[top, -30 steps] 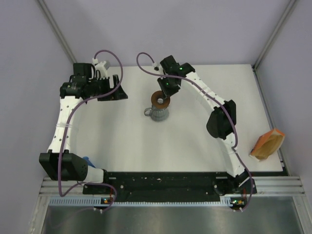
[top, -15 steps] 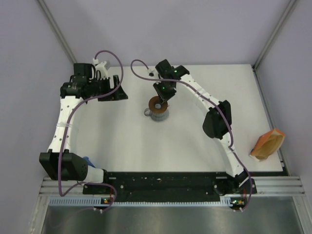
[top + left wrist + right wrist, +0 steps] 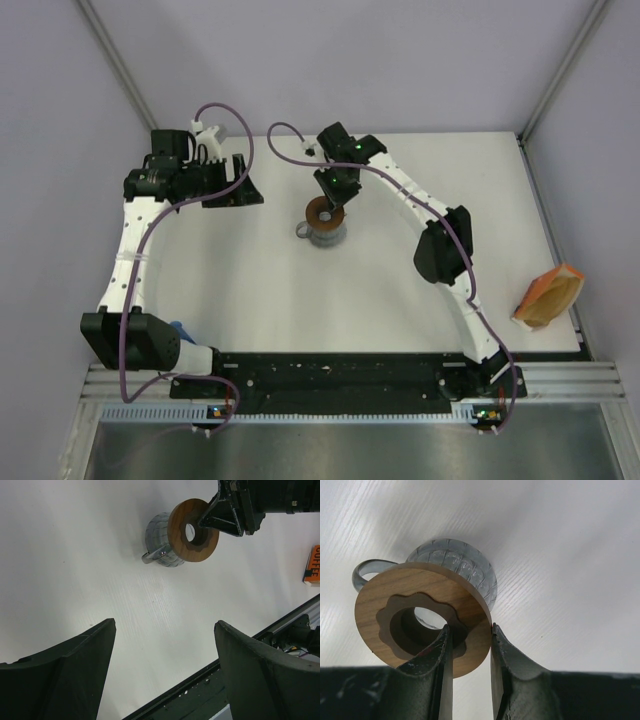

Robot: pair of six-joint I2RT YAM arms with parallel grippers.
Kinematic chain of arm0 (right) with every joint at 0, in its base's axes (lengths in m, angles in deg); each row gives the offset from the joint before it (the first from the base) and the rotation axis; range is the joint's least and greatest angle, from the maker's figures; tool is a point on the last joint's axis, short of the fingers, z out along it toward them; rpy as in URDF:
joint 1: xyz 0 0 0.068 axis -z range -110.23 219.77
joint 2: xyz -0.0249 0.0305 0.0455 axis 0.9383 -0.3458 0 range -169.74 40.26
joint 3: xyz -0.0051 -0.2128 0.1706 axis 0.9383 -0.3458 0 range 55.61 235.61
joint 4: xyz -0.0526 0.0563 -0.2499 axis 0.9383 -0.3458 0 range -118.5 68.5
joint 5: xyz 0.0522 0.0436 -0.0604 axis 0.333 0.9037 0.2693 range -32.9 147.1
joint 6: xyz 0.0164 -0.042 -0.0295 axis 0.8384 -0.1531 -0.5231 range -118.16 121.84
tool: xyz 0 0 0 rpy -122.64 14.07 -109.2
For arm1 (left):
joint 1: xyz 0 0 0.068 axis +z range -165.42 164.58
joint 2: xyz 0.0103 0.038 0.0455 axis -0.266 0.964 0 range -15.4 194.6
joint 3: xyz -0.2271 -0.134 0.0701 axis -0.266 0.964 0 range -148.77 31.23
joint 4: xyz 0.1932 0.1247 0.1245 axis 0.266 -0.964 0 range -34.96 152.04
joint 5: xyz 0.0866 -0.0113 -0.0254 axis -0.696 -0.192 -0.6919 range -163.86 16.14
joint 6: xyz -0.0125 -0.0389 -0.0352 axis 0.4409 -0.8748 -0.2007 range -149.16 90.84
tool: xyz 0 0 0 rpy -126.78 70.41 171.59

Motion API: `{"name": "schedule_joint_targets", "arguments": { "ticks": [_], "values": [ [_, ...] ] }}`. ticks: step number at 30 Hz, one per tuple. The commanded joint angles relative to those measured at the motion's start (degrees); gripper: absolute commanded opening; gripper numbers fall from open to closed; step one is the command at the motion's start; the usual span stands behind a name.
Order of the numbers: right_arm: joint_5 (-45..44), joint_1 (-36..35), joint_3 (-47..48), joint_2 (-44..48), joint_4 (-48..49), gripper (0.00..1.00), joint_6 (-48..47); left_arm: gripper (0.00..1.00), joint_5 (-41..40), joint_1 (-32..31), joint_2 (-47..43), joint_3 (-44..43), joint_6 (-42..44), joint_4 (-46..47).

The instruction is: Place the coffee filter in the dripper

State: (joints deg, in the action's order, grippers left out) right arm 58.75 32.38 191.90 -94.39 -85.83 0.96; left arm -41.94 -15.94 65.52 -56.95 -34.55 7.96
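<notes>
**Top view:** the right gripper [image 3: 327,204] is over the far middle of the white table [image 3: 250,290]. Its jaws are nearly closed, pinching a flat brown wooden ring with a scalloped hole [image 3: 320,214]. The ring sits right above a grey ribbed glass cup with a loop handle [image 3: 328,238]; touching or just clear, cannot tell. The left gripper [image 3: 244,183] is parked far left, spread wide, holding nothing. The tan paper coffee filters show in the orange pack at the right table edge. The blue dripper [image 3: 178,328] is probably the sliver peeking out beside the left arm's base, too hidden to be sure. An orange printed wedge pack [image 3: 548,297] lies at the right table edge, well apart.

**Left wrist view:** the left fingers stand wide apart with only bare table between them. The wooden ring is tilted, its face turned this way, covering part of the cup's top.

**Right wrist view:** one finger is inside the ring's hole and the other is on the outer rim, so only the narrow band is gripped. The cup is behind the ring, handle to the left.

**Risks:**
- The grip is off-centre on a thin band, so the ring may pivot or slip and drop onto the glass.
- Lowered at this tilt, the ring could catch the cup's rim and shove or tip it.
- The right claw is occupied and the filters are in the orange pack, so the task itself is not yet started.
- The left arm swinging near its base could knock the blue piece off the near edge.
</notes>
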Motion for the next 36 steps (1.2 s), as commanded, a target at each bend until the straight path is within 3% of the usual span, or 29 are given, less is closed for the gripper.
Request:
{"name": "schedule_joint_targets", "arguments": {
  "ticks": [1, 5, 8, 14, 19, 21, 27, 31, 36],
  "values": [
    [-1.5, -0.2, 2.1, -0.4, 0.9, 0.22, 0.1, 0.85, 1.2, 0.2, -0.1, -0.6, 0.9, 1.3],
    [-0.6, -0.2, 2.6, -0.2, 0.9, 0.54, 0.3, 0.85, 1.2, 0.2, 0.1, -0.6, 1.0, 1.1],
    [-0.9, -0.2, 3.8, 0.6, 1.0, 0.62, 0.4, 0.86, 0.9, 0.2, -0.1, -0.7, 1.3, 1.0],
    [0.6, -0.2, 6.1, 3.9, 1.4, 0.63, 0.4, 0.86, -3.7, 0.2, -0.2, -2.7, 6.9, -3.5],
    [1.2, -0.2, 1.3, 10.8, 2.5, 0.64, 0.3, 0.88, -19.7, 1.8, -1.5, -1.9, 19.0, -15.0],
    [1.9, -0.2, -3.3, 14.1, 4.1, 0.65, -0.3, 0.88, -25.2, 4.6, -3.7, 1.8, 23.5, -18.2],
    [4.6, -0.3, -14.7, 22.0, 9.4, 0.65, -0.8, 0.88, -25.1, 19.8, -11.0, 13.8, 47.0, -28.9],
    [6.0, -0.2, -18.1, 24.0, 11.2, 0.66, -1.0, 0.89, -36.0, 23.7, -20.3, 27.5, 62.5, -24.8],
    [7.1, -0.2, -20.8, 25.5, 11.9, 0.66, -1.0, 0.84, -42.4, 24.2, -22.9, 35.0, 64.3, -23.2]
  ]
}}
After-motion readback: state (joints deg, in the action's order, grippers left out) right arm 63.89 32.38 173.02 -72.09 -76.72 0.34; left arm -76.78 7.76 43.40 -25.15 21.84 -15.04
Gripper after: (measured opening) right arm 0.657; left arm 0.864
